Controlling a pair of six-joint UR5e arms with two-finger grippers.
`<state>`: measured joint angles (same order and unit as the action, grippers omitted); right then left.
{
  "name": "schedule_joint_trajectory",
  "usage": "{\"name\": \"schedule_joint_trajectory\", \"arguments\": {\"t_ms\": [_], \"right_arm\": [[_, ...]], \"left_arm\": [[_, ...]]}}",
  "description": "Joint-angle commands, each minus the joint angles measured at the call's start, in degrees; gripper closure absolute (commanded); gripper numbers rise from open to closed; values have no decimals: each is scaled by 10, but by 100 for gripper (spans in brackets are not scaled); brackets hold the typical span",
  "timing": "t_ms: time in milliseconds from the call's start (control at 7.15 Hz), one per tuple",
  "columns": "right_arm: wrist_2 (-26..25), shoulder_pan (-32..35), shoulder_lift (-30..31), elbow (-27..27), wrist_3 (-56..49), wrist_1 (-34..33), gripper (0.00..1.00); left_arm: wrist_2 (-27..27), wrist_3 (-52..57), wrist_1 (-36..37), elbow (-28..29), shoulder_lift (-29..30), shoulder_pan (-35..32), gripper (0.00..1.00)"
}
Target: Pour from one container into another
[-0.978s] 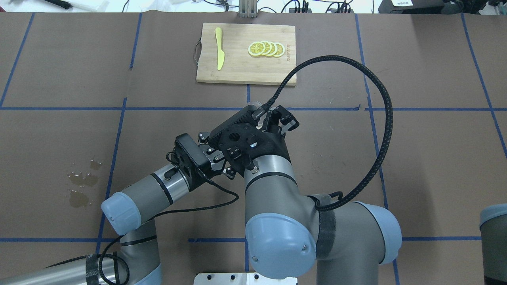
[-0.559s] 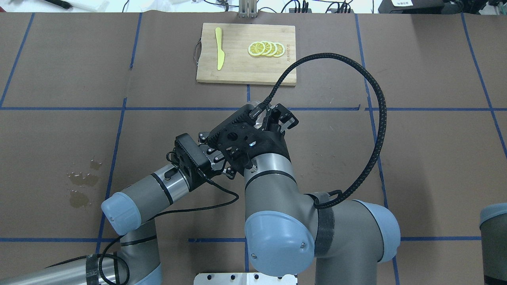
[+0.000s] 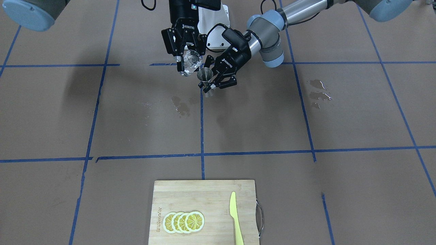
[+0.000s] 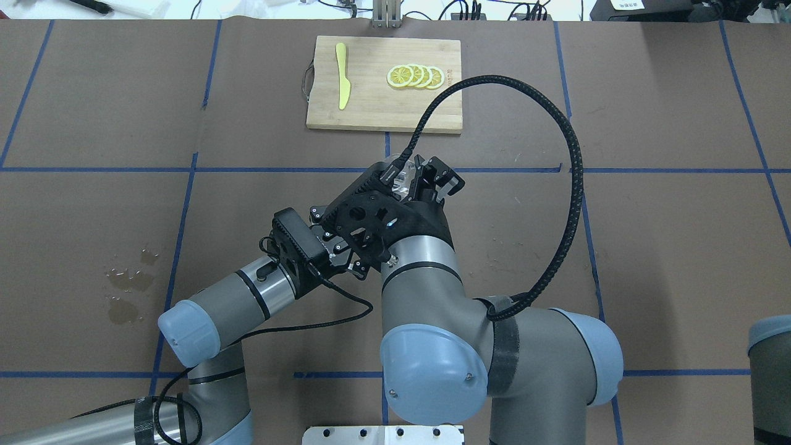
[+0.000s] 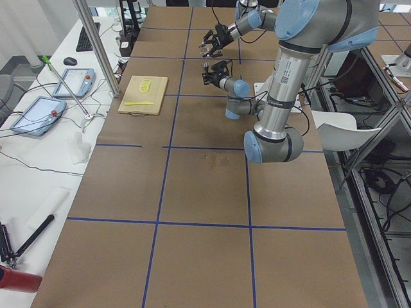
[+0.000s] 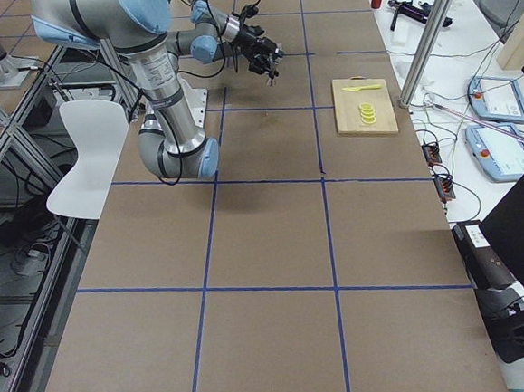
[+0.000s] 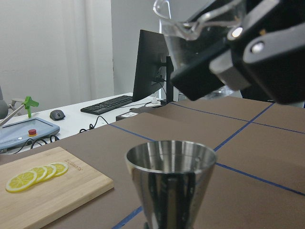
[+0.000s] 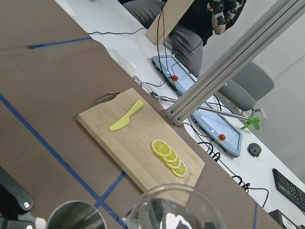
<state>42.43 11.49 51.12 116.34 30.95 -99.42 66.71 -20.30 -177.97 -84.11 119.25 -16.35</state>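
In the front-facing view my right gripper (image 3: 188,60) is shut on the clear glass (image 3: 191,65), held tilted in the air with its mouth leaning toward the metal jigger (image 3: 204,75). My left gripper (image 3: 208,81) is shut on the jigger's waist and holds it upright well above the table. The left wrist view shows the jigger (image 7: 170,177) close up, with the glass (image 7: 188,26) above and behind its rim. In the right wrist view the glass rim (image 8: 175,206) and the jigger mouth (image 8: 76,217) sit side by side. From overhead the right wrist (image 4: 383,216) hides the jigger.
A wooden cutting board (image 3: 211,190) with lemon slices (image 3: 184,222) and a yellow knife (image 3: 235,217) lies at the table's far side from the robot. Wet spots (image 3: 180,105) lie just beyond the jigger, and more droplets (image 3: 318,91) toward the left arm's side.
My right wrist has turned and shifted slightly away from the robot with the glass, and its cable loop has swung left. The left arm has stayed still.
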Motion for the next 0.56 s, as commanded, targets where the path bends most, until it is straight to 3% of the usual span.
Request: {"name": "schedule_joint_trajectory", "arguments": {"t_ms": [0,419], "right_arm": [[-1,0,-6,0,-16,-16,100],[-1,0,-14,0,-31,-40,100]], "left_arm": [[0,0,-1,0,0,0,100],[0,-1,-5,0,-2,0,100]]}}
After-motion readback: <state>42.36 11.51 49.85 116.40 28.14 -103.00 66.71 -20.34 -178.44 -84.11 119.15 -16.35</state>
